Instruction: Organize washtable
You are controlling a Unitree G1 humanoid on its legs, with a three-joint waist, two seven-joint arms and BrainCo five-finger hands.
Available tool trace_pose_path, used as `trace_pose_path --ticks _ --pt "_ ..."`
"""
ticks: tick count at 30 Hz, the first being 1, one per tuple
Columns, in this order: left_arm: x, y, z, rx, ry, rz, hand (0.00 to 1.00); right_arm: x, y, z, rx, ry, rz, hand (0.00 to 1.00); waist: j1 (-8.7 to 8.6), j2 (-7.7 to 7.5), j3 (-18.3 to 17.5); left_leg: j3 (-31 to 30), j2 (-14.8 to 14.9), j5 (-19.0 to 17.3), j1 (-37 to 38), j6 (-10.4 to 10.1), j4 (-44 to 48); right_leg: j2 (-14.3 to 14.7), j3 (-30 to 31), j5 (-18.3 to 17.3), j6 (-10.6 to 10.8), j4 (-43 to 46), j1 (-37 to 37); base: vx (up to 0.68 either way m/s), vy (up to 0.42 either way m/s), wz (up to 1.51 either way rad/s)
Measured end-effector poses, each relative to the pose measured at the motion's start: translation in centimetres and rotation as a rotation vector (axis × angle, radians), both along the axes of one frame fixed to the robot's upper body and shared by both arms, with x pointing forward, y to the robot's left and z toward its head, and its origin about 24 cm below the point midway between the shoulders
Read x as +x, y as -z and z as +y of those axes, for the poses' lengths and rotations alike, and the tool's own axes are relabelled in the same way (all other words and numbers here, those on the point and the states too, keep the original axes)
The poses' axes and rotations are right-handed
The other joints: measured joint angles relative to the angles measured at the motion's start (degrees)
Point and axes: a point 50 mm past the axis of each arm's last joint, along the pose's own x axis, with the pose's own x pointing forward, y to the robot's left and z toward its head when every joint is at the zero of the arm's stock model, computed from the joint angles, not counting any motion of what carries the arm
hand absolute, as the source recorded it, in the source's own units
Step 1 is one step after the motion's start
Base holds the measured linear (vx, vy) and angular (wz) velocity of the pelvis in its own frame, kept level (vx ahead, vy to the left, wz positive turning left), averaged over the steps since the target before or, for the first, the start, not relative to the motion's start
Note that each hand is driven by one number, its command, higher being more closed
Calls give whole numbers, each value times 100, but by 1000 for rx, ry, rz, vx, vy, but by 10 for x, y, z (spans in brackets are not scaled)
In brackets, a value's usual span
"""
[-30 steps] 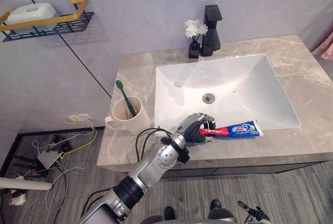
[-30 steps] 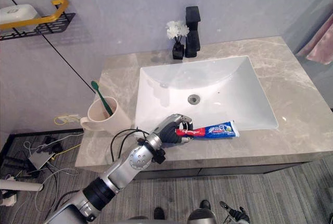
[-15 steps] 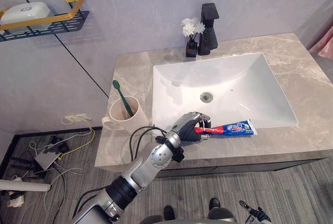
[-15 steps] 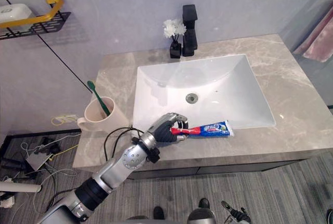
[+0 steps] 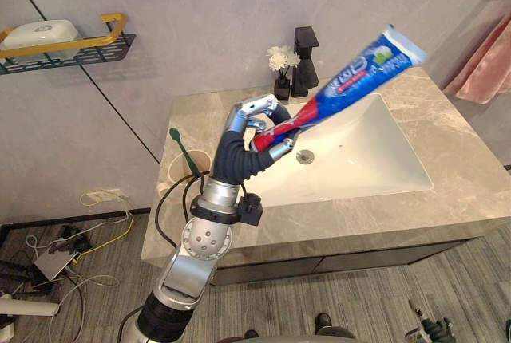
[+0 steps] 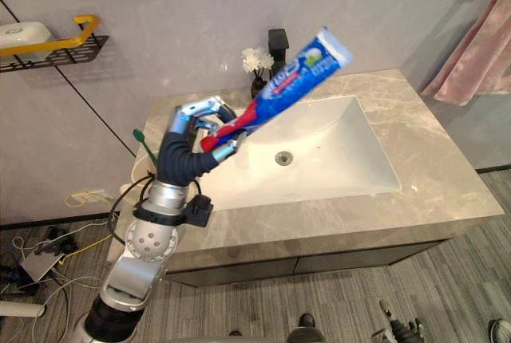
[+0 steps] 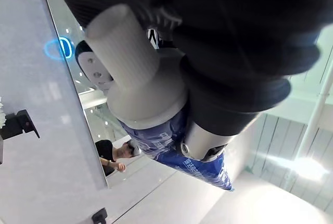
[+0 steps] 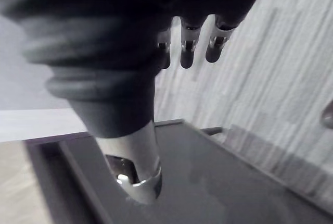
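Toothpaste tube (image 5: 351, 80) slants cap-down, flat end high toward the right; left hand's (image 5: 238, 150) fingers (image 5: 257, 106) curl round its cap end.

The left hand (image 5: 249, 137) has silver fingers (image 5: 257, 107) with dark tips, and a dark ribbed cover goes over its back and the wrist. Below the cover, a black box-shaped part sits beside a silver ring. The left arm (image 5: 201, 241) is silver-grey, with a round joint housing that carries small dark screw holes, and it turns black lower down. The right hand (image 8: 99, 47) has the same dark ribbed cover and a silver thumb (image 8: 134, 169)
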Motion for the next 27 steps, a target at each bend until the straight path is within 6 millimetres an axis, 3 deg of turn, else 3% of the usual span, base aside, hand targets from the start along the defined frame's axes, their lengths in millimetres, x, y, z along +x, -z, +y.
trace_pose_path --ticks 6,7,15,19,24,27 --pt "-8 -3 9 -67 -35 -13 100 9 -45 -14 -171 39 -137 0 -1 -58 -218 175 53 -22 40 -37 -6 60 131 34 -12 1 -40 -12 -13 -12" --pt "-8 -2 11 -70 -44 -6 100 11 -52 -15 -199 37 -158 0 -6 -13 -279 195 65 -27 51 -46 -6 72 144 34 -12 1 -39 14 -21 -11" --pt "-10 -5 22 -63 -85 -21 100 19 -131 -29 -491 71 -405 0 -39 -67 -295 328 116 -88 111 -90 -4 150 372 50 -35 2 -54 -7 -17 -14" --pt "-16 -7 24 -58 -67 -31 100 23 -159 -31 -596 41 -498 0 -33 -84 -308 378 121 -150 111 -83 37 157 437 50 -35 2 -105 -21 -10 -11" --pt "-17 -9 27 -46 -37 -37 100 41 -196 -24 -686 -73 -699 0 -16 -92 -312 360 82 -186 17 -76 125 144 430 51 -34 3 -116 0 -3 1" --pt "-18 -10 24 -43 3 -33 100 63 -214 -5 -674 -214 -871 0 -7 -89 -313 296 79 -186 11 -75 131 140 379 50 -34 3 -88 -12 -18 10"
